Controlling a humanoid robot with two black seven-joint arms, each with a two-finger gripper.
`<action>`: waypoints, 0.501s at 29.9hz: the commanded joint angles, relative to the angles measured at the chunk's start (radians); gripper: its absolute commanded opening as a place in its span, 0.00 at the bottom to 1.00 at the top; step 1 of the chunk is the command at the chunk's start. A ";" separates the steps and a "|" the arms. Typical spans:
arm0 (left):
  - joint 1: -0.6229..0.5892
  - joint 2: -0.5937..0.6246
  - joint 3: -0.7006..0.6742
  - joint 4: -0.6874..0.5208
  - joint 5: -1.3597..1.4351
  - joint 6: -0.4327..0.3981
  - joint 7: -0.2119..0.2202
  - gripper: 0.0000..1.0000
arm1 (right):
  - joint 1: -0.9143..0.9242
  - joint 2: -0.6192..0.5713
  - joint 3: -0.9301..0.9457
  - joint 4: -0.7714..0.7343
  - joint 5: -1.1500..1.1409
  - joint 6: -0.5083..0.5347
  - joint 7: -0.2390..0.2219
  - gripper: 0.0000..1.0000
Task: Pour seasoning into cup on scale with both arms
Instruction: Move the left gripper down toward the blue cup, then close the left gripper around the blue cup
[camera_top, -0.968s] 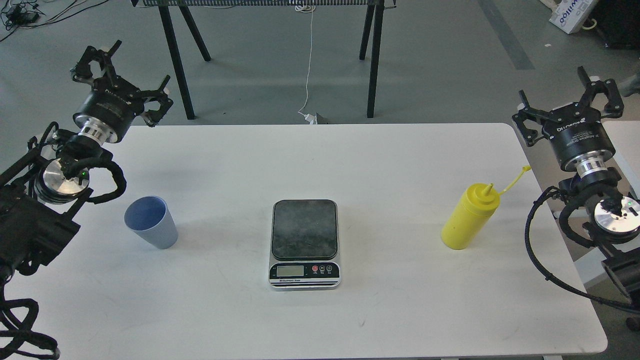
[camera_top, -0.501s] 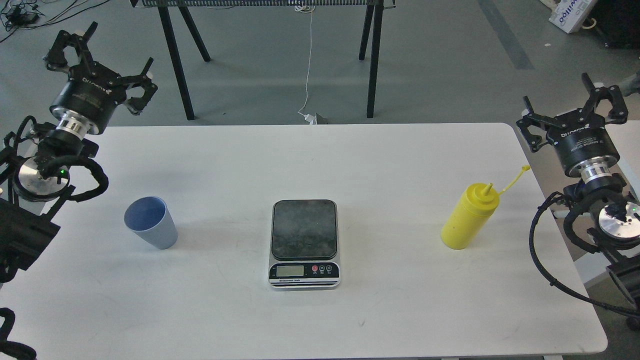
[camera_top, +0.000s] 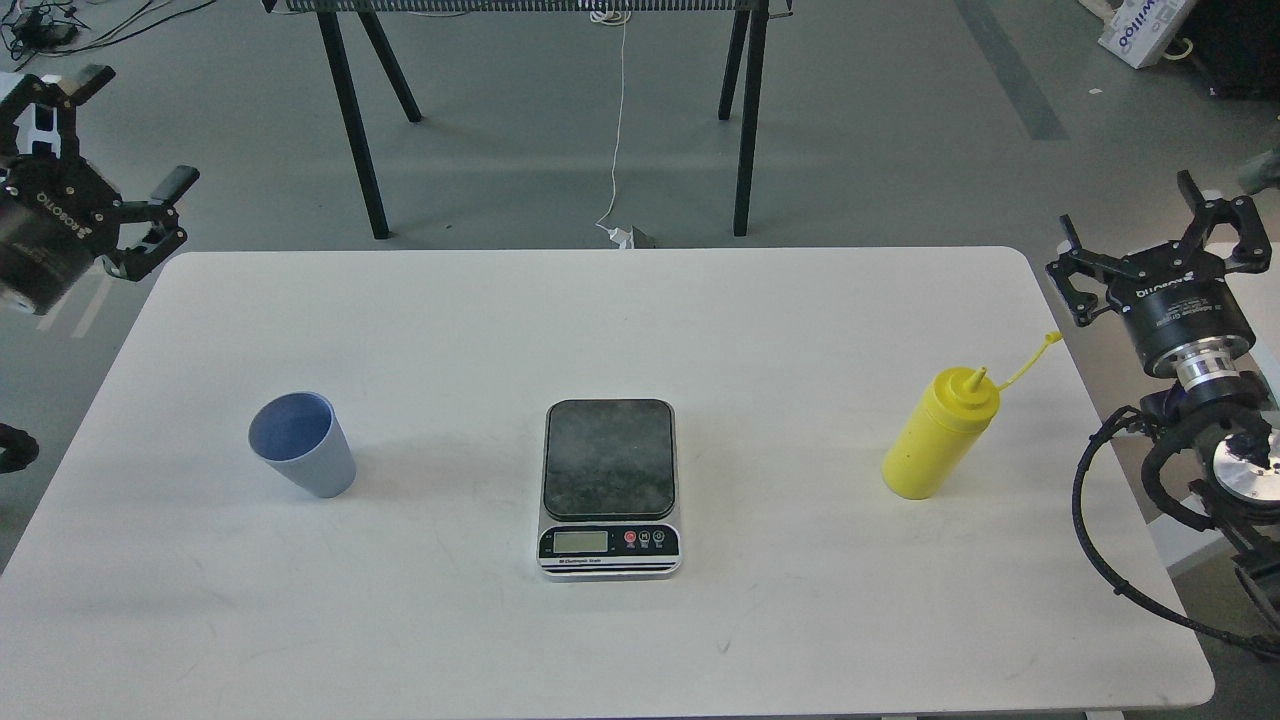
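The pale blue cup (camera_top: 301, 444) stands upright on the left part of the white table (camera_top: 600, 310). The scale (camera_top: 609, 487) lies at the table's middle with nothing on its dark platform. The yellow seasoning bottle (camera_top: 940, 433) stands upright at the right, its tethered cap hanging off to the right. My left gripper (camera_top: 110, 135) is open and empty, beyond the table's far left corner, well away from the cup. My right gripper (camera_top: 1150, 225) is open and empty, off the table's right edge, behind and right of the bottle.
Black trestle legs (camera_top: 365, 120) and a white cable (camera_top: 618, 130) stand on the grey floor behind the table. A cardboard box (camera_top: 1140, 25) sits at the far right on the floor.
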 joint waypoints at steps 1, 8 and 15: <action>0.012 0.087 0.000 -0.088 0.093 0.000 -0.002 0.98 | 0.000 0.002 0.007 0.000 0.000 0.000 0.000 1.00; 0.055 0.113 0.017 -0.165 0.428 0.035 -0.018 0.95 | 0.000 0.002 0.010 0.000 0.000 0.000 0.002 1.00; 0.059 0.043 0.064 -0.153 0.985 0.234 -0.065 0.90 | -0.006 0.000 0.010 -0.001 0.000 0.000 0.003 1.00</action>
